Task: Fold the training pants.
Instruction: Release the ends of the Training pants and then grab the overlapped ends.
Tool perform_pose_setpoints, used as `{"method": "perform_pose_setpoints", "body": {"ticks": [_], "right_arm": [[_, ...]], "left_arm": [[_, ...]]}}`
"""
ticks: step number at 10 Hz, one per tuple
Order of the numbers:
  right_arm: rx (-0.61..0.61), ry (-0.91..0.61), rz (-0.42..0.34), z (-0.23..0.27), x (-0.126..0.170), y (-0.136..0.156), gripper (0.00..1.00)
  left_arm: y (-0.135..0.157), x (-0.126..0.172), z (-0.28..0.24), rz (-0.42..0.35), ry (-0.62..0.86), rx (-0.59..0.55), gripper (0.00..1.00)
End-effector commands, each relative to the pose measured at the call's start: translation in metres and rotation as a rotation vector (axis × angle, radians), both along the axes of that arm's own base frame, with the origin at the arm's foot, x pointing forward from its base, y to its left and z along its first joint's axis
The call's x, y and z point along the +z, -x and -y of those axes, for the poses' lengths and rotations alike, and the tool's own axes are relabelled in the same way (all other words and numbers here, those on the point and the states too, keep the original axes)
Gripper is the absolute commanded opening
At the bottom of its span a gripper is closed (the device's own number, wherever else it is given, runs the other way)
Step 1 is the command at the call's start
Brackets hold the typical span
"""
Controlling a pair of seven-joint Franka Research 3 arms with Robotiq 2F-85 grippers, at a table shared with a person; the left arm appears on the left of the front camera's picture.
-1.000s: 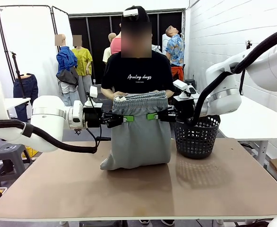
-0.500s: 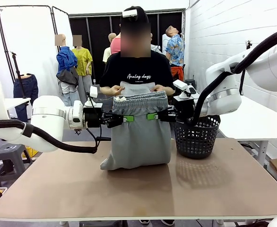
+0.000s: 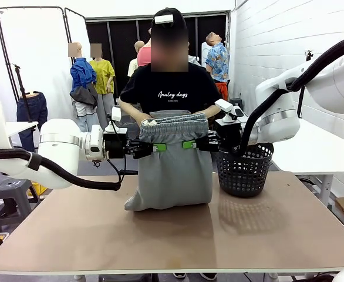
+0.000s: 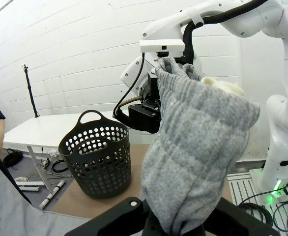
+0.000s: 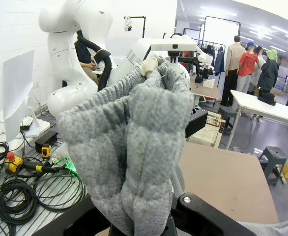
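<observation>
The light grey training pants [image 3: 175,170] hang upright over the table, waistband on top and lower end bunched on the tabletop. My left gripper [image 3: 155,147] is shut on the waistband's left side and my right gripper [image 3: 189,144] is shut on its right side. In the left wrist view the gathered waistband [image 4: 198,137] rises out of my left gripper [image 4: 176,227], stretched toward the right arm. The right wrist view shows the same fabric [image 5: 134,142] clamped in my right gripper [image 5: 144,226]. The person stands behind the pants, forearms [image 3: 210,111] down behind the waistband and hands hidden in the front view.
A black mesh basket [image 3: 243,170] stands on the table just right of the pants, below my right gripper. The brown tabletop [image 3: 178,235] has free room in front and to the left. A white table [image 3: 319,150] stands at the right.
The person's hands, at the top of the waistband half a second ago, have dropped behind the pants. Both grippers and the pants have stayed in place.
</observation>
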State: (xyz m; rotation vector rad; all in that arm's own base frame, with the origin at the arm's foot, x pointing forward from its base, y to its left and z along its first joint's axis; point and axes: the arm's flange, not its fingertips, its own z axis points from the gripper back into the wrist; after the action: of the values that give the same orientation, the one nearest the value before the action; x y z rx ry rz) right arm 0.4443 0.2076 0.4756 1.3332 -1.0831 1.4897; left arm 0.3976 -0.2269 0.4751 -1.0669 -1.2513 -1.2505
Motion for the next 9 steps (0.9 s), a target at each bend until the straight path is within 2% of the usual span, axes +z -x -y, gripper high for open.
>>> {"method": "perform_pose_setpoints", "body": {"ticks": [1,9], "right_arm": [[0.009,-0.014,0.007,0.0016,0.0001,0.0027,0.00],[0.009,-0.014,0.007,0.0016,0.0001,0.0027,0.00]], "left_arm": [[0.0003,0.0018,0.0002,0.003,0.002,0.002,0.00],[0.0003,0.0018,0.0002,0.003,0.002,0.002,0.00]]}}
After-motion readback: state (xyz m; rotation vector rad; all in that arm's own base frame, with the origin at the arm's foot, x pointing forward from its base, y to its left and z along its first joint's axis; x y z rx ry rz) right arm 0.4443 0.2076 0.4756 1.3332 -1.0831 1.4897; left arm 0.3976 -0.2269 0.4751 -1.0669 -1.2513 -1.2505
